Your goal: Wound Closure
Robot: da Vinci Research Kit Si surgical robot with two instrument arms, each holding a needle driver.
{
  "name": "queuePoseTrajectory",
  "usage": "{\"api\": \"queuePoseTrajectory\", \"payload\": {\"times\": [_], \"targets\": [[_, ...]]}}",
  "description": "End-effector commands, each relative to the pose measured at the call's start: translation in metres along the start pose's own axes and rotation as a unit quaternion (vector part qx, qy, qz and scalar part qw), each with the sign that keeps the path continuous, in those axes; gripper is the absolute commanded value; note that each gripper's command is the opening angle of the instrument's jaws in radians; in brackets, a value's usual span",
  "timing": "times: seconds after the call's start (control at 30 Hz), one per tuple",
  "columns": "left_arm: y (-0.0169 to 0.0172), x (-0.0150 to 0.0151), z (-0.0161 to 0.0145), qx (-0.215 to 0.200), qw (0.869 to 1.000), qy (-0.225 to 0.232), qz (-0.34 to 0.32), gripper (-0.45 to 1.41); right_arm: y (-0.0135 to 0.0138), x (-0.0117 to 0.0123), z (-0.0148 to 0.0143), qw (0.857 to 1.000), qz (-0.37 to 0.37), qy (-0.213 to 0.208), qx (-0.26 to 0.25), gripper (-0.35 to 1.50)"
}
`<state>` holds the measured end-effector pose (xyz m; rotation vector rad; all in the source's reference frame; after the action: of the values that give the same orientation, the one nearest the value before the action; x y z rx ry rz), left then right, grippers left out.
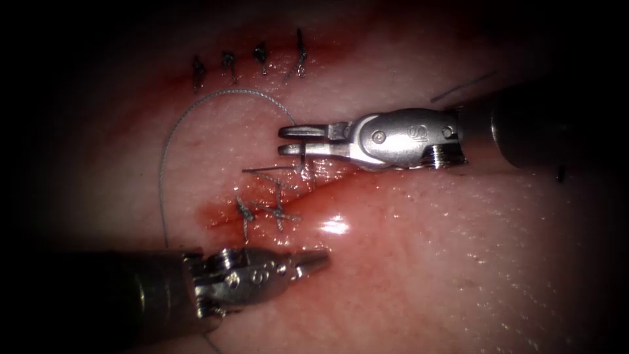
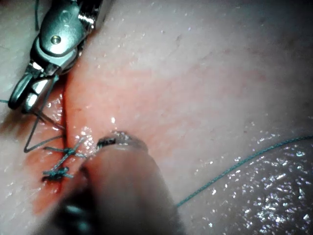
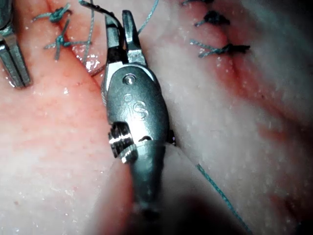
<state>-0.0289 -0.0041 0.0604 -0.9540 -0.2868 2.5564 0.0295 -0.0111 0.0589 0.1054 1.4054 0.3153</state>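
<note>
My right tool (image 1: 283,140) reaches in from the right over the upper end of the open cut (image 1: 288,196). Its jaws are shut on the dark curved needle (image 1: 303,154), which stands nearly edge-on between them. The right wrist view shows the needle (image 3: 98,7) curving out past the jaw tips (image 3: 119,17). Whether its point is in the tissue I cannot tell. Thread (image 1: 196,105) arcs from the right jaws up, left and down behind my left tool. My left tool (image 1: 324,257) lies below the cut, jaws shut, holding nothing.
Two knotted stitches (image 1: 262,211) cross the lower left part of the cut, with red fluid (image 1: 314,206) around them. Several finished stitches (image 1: 261,58) line a closed cut farther up. A loose piece of thread lies above the right tool's shaft.
</note>
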Motion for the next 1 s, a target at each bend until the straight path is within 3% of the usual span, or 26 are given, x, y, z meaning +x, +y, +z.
{"api": "queuePoseTrajectory", "payload": {"times": [0.03, 0.57, 1.0], "targets": [[0.0005, -0.0004, 0.0012, -0.002, 1.0, -0.002, -0.002, -0.2, -0.0002, -0.0004, 0.0006, 1.0, 0.001, 0.001, 0.0, -0.35], [0.0004, -0.0015, 0.0018, -0.008, 1.0, -0.009, -0.002, -0.2, -0.0003, -0.0003, 0.0005, 0.999, 0.049, 0.005, 0.003, -0.35], [0.0014, -0.003, 0.0019, -0.011, 1.0, -0.021, 0.008, -0.2, -0.0006, 0.0, 0.0008, 0.982, 0.185, 0.006, 0.022, -0.35]]}}
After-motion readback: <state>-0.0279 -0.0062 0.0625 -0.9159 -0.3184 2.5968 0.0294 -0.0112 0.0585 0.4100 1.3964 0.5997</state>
